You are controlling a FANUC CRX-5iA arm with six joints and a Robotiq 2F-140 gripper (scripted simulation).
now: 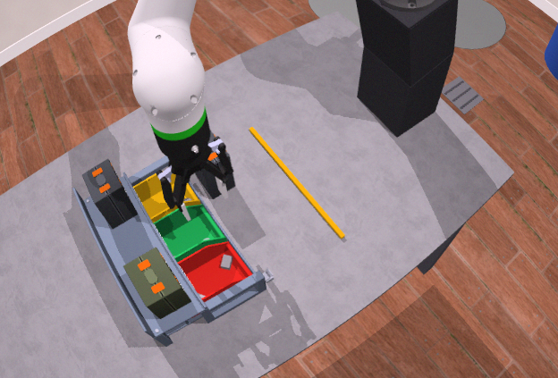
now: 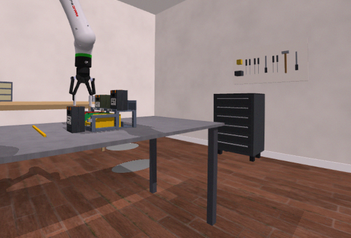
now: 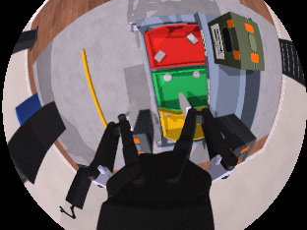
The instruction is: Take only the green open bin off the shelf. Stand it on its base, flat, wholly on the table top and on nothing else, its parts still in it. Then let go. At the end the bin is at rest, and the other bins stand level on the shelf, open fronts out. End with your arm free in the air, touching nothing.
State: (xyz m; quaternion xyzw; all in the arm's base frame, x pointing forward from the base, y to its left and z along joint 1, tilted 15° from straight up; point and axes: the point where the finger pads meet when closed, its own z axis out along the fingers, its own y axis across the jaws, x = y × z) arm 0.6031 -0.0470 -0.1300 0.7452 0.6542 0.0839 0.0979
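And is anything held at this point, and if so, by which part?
Nothing is held: the gripper is partly open, and the green bin is not between its fingers.

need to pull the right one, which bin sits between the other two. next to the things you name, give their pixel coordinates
The green bin (image 1: 193, 231) (image 3: 179, 88): it alone has a bin on either side, yellow and red.
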